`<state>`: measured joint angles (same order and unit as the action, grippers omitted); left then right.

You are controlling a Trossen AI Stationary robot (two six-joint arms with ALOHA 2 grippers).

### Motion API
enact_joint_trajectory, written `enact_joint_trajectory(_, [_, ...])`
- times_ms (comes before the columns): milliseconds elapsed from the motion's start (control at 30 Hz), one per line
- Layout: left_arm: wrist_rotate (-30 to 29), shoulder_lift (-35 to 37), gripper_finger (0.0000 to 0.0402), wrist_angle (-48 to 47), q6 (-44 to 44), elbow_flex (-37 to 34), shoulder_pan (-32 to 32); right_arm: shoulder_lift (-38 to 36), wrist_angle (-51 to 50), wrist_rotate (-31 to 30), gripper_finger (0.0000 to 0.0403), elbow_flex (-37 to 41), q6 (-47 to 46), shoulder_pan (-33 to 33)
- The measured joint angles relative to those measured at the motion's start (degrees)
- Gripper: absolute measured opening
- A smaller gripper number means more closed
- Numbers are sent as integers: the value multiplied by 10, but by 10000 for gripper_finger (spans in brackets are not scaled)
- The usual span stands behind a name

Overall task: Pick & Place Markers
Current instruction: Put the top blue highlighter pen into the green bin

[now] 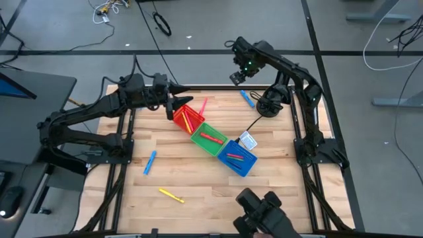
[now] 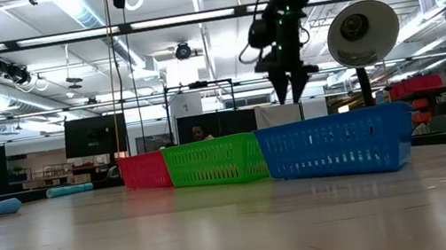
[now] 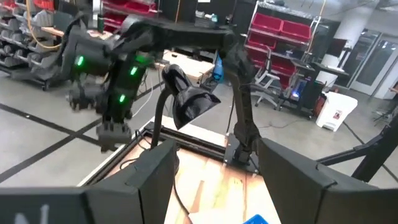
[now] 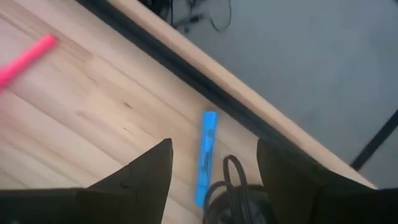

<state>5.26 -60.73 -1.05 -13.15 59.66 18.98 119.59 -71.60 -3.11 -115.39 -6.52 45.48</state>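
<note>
Nearest the camera on the wooden table (image 1: 198,178) lies a yellow marker (image 1: 171,196), well to the near left, alone on the boards. Farther in on the left rests a blue marker (image 1: 150,162). Across the middle runs a slanted row of three bins touching side by side: the blue bin (image 1: 238,158) nearest and rightmost, holding a few markers whose colours are hard to tell apart; the green bin (image 1: 209,138) in the middle with a red marker (image 1: 211,137) inside; the red bin (image 1: 188,119) farthest and leftmost with several markers in it. A small white card (image 1: 247,141) sits just beside the blue bin's far right edge. A pink marker (image 1: 202,106) lies on the boards just beyond the red bin. Above that bin's far left corner hangs the left gripper (image 1: 180,106), its fingers apart and empty. Toward the far right edge lies another blue marker (image 1: 246,98), near a black lamp base (image 1: 268,106). Over it, raised above the table's far edge, hovers the right gripper (image 1: 237,78), fingers spread wide with nothing between them.
</note>
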Motion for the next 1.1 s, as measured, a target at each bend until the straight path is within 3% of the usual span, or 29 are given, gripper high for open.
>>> enact_joint_trajectory(533, [3,-1,233,-1,2,0,0,2,88,27,235,132,25,5])
enact_joint_trajectory(1100, [4,-1,233,-5,3,0,0,44,118,40,235,161,35,7])
